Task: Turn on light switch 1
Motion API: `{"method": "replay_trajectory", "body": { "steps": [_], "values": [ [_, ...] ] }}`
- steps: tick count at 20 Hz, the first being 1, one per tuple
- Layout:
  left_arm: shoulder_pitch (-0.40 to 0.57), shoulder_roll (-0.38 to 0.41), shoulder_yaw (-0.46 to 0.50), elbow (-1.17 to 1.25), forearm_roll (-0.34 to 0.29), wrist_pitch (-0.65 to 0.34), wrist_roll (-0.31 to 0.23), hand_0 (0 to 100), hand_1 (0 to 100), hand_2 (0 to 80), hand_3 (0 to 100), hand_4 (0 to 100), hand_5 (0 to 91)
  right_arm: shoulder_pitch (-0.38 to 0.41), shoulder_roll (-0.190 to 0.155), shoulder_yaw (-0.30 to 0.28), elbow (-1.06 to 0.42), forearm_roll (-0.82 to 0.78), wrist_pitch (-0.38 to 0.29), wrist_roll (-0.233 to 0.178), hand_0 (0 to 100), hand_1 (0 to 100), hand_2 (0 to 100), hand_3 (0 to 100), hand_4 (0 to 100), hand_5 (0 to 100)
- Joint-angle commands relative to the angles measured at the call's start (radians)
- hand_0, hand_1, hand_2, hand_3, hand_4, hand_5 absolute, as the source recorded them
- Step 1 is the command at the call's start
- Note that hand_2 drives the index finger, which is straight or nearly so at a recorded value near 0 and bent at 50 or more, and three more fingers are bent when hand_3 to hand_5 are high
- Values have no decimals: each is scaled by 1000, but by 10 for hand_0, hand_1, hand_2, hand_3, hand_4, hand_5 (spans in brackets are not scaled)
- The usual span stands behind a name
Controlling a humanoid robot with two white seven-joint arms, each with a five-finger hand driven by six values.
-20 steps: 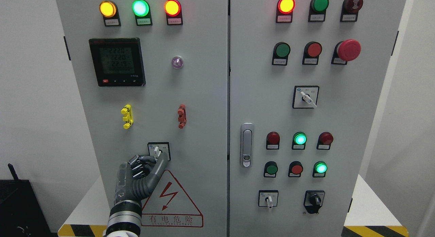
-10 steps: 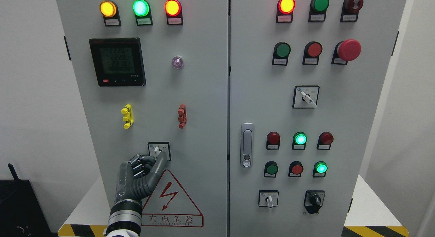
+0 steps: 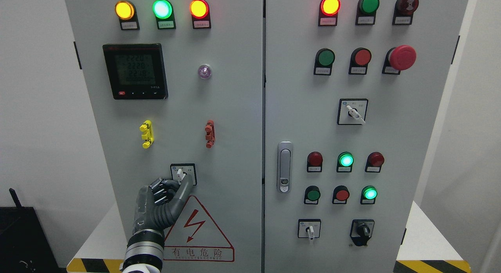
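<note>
One hand only is seen, the left hand, raised from the lower left against the left door of the cabinet. Its fingers are curled together, and one extended digit is laid up against the lower right of the small rotary switch, which is mounted low on that door, just above the red warning triangle and below the yellow clip and the red clip. Contact with the white lever appears to be made, though a full pinch cannot be confirmed; nothing is enclosed by the hand. The lever is seen standing close to upright, tilted slightly, so the turn is judged as not yet completed. Whether any lamp is tied to this switch cannot be told; the three lamps along the top edge of the left door are lit. On the right door nothing is touched. What is judged to be left: the lever is to be pushed round to its on position and the hand drawn clear.
</note>
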Motion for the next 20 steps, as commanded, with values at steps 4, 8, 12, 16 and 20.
{"method": "replay_trajectory", "body": {
  "steps": [4,8,12,16,20],
  "values": [
    [-3,0,34,0,1,-2,1,323,611,593,924,895,761,0,0,0,0,-25,-1,0,0,0,0,0,0,0],
    [-3,0,34,0,1,-2,1,352,583,593,925,895,762,0,0,0,0,-25,0,0,0,0,0,0,0,0],
    [-3,0,34,0,1,-2,1,374,565,593,926,895,760,0,0,0,0,-25,0,0,0,0,0,0,0,0],
    [-3,0,35,0,1,-2,0,439,557,592,929,896,762,0,0,0,0,-25,0,0,0,0,0,0,0,0],
    [-1,0,35,2,1,-2,0,522,577,591,931,896,761,0,0,0,0,-25,0,0,0,0,0,0,0,0]
  ]
}}
